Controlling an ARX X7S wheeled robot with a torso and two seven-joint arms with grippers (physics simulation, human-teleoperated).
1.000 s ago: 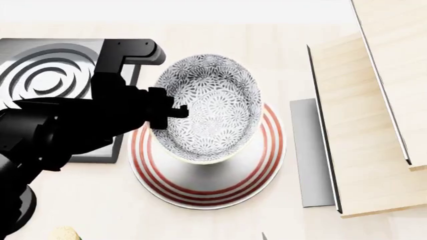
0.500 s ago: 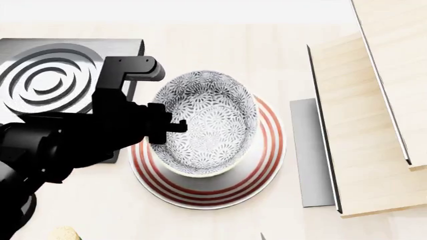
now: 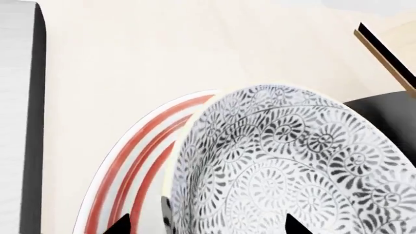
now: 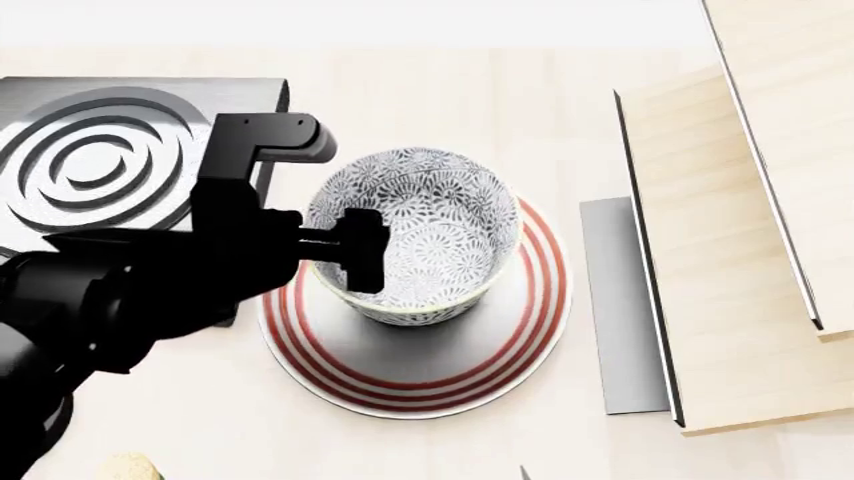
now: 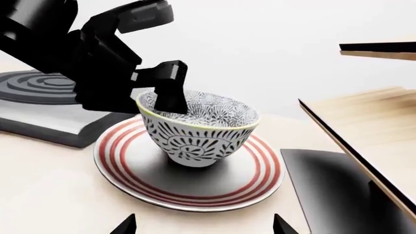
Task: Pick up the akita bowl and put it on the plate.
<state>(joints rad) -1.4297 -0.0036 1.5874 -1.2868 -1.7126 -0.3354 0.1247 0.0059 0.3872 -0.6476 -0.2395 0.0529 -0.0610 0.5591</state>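
The akita bowl [image 4: 422,238] stood upright on the plate [image 4: 441,362], near its centre, with the red rings showing at its sides and front. The left gripper [image 4: 350,250] was open around the bowl's left rim, one finger [image 5: 170,92] inside the wall. Beside the plate lay the grey ringed burner [image 4: 94,165]. The right gripper's fingertips [image 5: 123,225] were spread, holding nothing.

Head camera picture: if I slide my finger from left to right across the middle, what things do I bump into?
Ringed burner → left pincer → akita bowl on the red-ringed plate → grey slab → wooden panels.
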